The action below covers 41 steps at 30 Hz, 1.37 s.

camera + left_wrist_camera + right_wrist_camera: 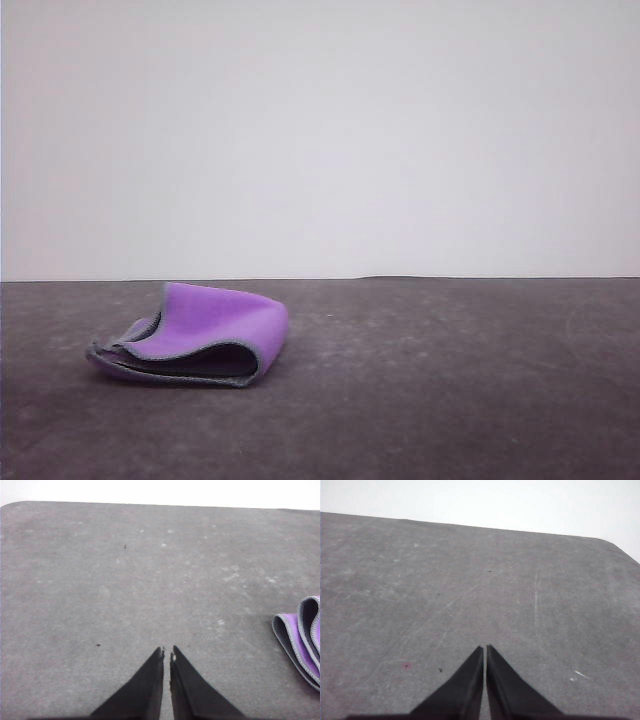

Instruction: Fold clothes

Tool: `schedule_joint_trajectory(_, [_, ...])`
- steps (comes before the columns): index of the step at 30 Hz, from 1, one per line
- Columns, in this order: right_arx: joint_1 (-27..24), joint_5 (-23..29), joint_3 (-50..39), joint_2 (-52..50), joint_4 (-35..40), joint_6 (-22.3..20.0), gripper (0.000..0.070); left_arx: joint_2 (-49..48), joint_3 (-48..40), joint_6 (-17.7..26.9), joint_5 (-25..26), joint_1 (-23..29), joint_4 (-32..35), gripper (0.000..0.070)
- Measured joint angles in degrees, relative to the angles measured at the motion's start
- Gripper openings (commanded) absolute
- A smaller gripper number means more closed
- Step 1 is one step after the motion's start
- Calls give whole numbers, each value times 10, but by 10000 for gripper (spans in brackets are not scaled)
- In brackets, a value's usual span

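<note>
The clothes (200, 335) lie on the dark grey table's left part in the front view: a small cloth folded over loosely, purple face up, grey stitched edging, dark inside showing at the open fold. An edge of the clothes (300, 642) shows in the left wrist view, well apart from my left gripper (166, 652), whose black fingers are shut together with nothing between them over bare table. In the right wrist view my right gripper (485, 647) is likewise shut on nothing above bare table.
A dark grey mat-like table (450, 380) spreads across the front view, ending at a far edge against a plain white wall (320, 130). Its rounded corners (615, 545) show in the wrist views. Scratches and specks mark the surface.
</note>
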Motion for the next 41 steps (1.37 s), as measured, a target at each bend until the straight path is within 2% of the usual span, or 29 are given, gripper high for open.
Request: schedule_joint_trajectory(41, [0, 0, 0, 0, 0, 0, 3, 0, 0, 0, 0, 0, 0, 11])
